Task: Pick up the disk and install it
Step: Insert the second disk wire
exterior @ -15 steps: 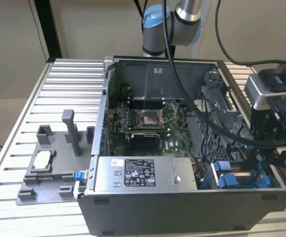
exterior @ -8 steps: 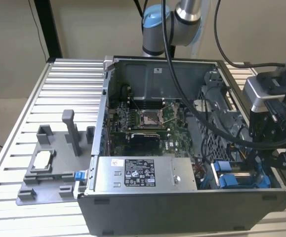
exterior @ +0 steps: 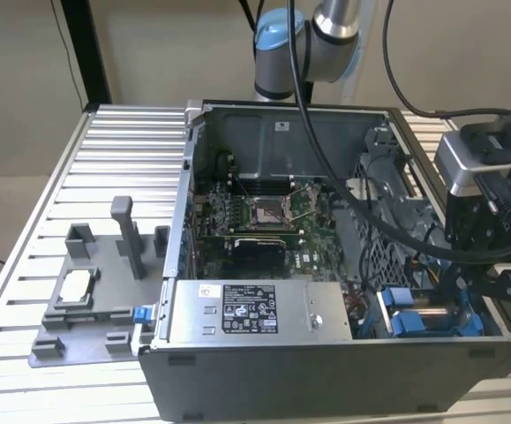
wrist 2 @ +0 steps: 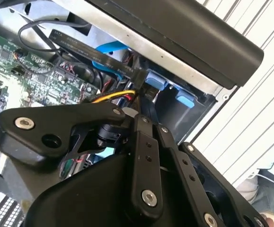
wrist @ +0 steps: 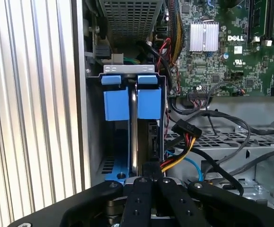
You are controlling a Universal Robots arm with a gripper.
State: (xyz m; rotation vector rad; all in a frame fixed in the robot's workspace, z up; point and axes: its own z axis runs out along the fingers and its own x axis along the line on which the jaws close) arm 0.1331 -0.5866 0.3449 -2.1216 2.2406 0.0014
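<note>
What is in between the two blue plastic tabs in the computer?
In the first wrist view, the thin edge of the flat silver metal disk stands upright between the two blue plastic tabs, inside the grey metal bay.

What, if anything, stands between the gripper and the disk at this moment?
Nothing visible does. In the first wrist view the gripper sits right at the near edge of the disk, and the cables lie beside the disk, not across it.

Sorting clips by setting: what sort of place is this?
Probably a robotics lab bench for computer assembly: an open desktop computer case with its motherboard exposed lies on a slotted aluminium table, beside a grey parts fixture, under a robot arm.
</note>
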